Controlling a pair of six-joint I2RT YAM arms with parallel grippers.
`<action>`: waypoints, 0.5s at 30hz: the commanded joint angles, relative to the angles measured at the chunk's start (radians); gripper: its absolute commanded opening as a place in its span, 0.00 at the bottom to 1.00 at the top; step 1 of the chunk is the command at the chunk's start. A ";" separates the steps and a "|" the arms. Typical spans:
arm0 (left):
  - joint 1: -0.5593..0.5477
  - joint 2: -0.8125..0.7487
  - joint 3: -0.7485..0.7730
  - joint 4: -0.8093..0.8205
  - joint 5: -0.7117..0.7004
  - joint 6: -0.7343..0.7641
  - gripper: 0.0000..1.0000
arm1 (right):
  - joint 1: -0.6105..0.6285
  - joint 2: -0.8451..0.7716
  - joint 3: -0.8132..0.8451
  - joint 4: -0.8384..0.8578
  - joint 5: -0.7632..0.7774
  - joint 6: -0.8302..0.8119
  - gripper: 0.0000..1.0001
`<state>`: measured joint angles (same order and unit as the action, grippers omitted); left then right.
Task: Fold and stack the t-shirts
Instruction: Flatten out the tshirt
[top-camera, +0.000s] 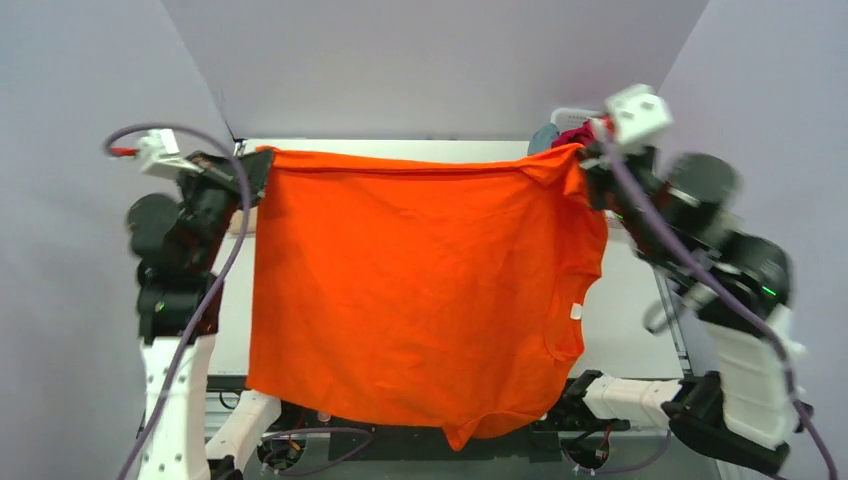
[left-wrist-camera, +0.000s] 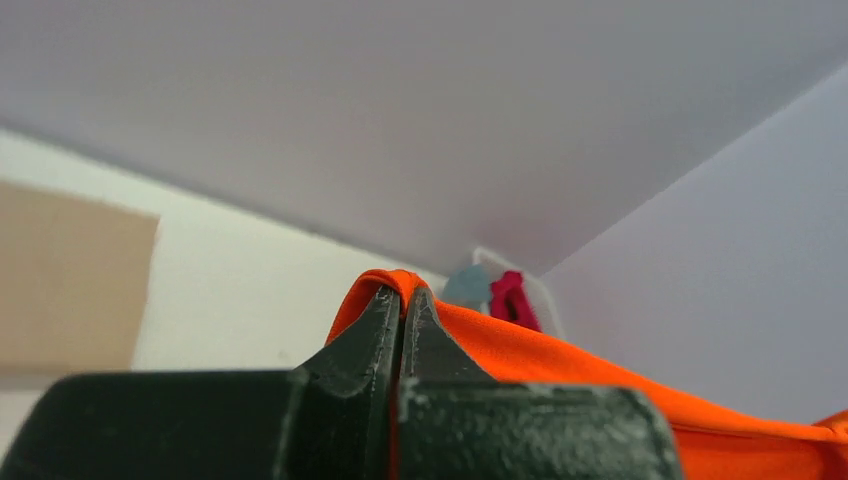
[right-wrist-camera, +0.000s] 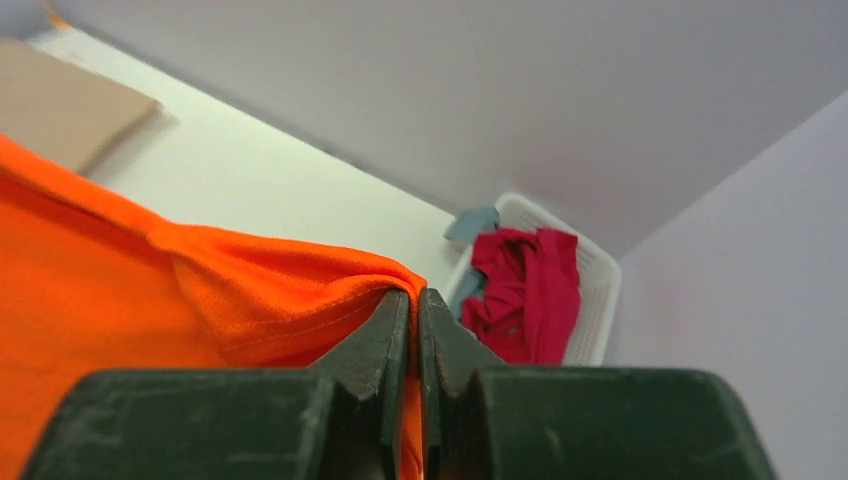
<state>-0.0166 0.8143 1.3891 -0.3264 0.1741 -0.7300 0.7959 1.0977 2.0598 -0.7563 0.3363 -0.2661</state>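
The orange t-shirt (top-camera: 420, 290) hangs spread out in the air between both arms, its white neck label (top-camera: 576, 311) at the right edge. My left gripper (top-camera: 258, 165) is shut on its upper left corner, with cloth pinched between the fingertips (left-wrist-camera: 403, 300). My right gripper (top-camera: 585, 160) is shut on the upper right corner (right-wrist-camera: 413, 300). A tan shirt (right-wrist-camera: 60, 110) lies flat on the table at the far left. A crimson shirt (right-wrist-camera: 525, 290) and a grey-blue shirt (right-wrist-camera: 472, 222) lie in the basket.
The white lattice basket (right-wrist-camera: 600, 290) stands at the table's far right corner, against the grey back wall. It also shows in the top view (top-camera: 560, 118) behind the right gripper. The hanging shirt hides most of the white table (top-camera: 625, 320).
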 joint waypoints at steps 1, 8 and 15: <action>-0.022 0.173 -0.224 0.112 -0.096 -0.016 0.00 | -0.140 0.189 -0.166 0.142 0.113 -0.067 0.00; -0.118 0.677 -0.221 0.116 -0.309 0.020 0.01 | -0.374 0.568 -0.333 0.353 -0.195 -0.042 0.00; -0.115 1.086 0.078 -0.018 -0.348 0.008 0.80 | -0.414 1.012 -0.053 0.326 -0.163 0.068 0.54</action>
<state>-0.1345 1.8557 1.2896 -0.3187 -0.1112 -0.7231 0.3882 2.0033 1.8313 -0.4435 0.1585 -0.2619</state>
